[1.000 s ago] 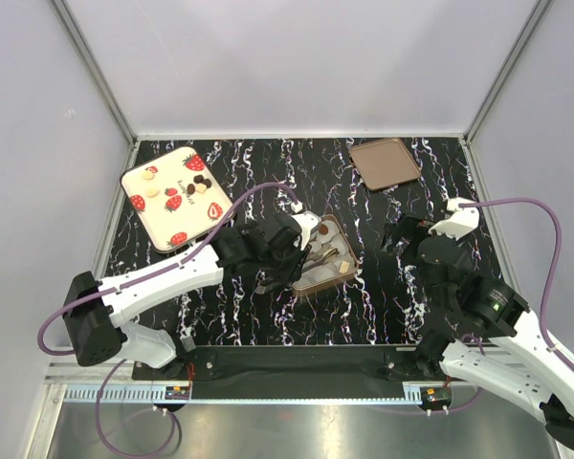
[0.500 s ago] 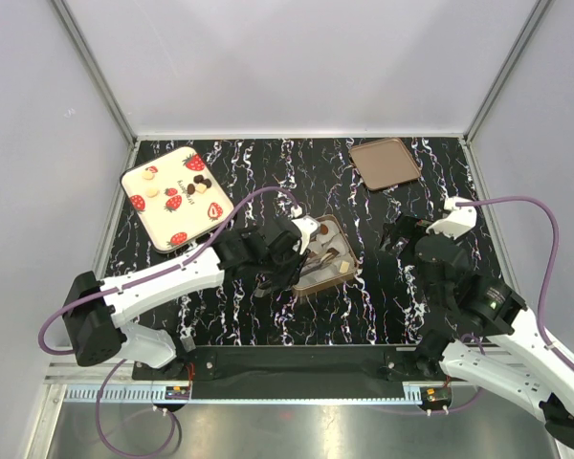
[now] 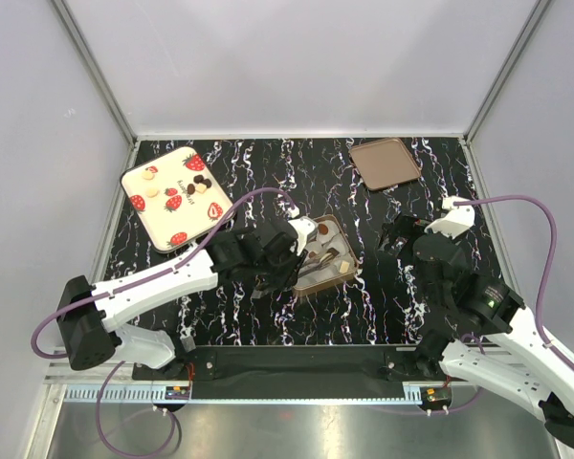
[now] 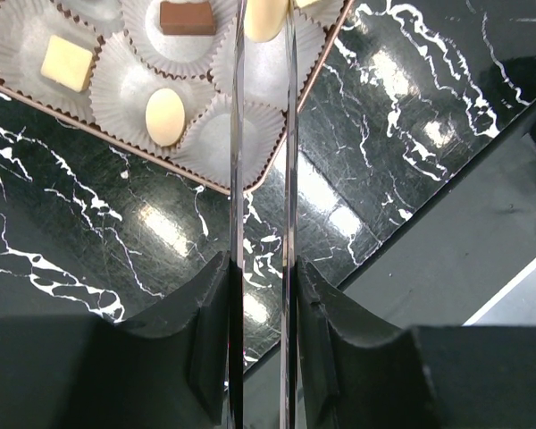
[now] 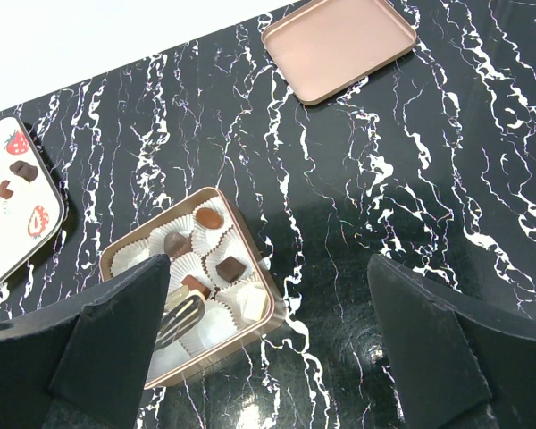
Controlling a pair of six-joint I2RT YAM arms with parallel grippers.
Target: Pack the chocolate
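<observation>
Shifted slightly over the box (image 3: 349,271) at the middle of the marbled surface (image 3: 383,191), the left hand (image 3: 313,256) is clamped on a cream-white chocolate (image 4: 264,16); the right hand (image 5: 268,304) is held wide. Grey walls (image 3: 297,67) are seen around.

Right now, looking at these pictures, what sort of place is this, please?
Most likely a robot test booth in a lab, not a shop or kitchen: plain grey panels in metal framing enclose a marbled table, and the left arm and right arm are bolted to a rail at its near edge.

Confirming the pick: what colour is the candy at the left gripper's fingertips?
Cream-white candy; left wrist view.
</observation>
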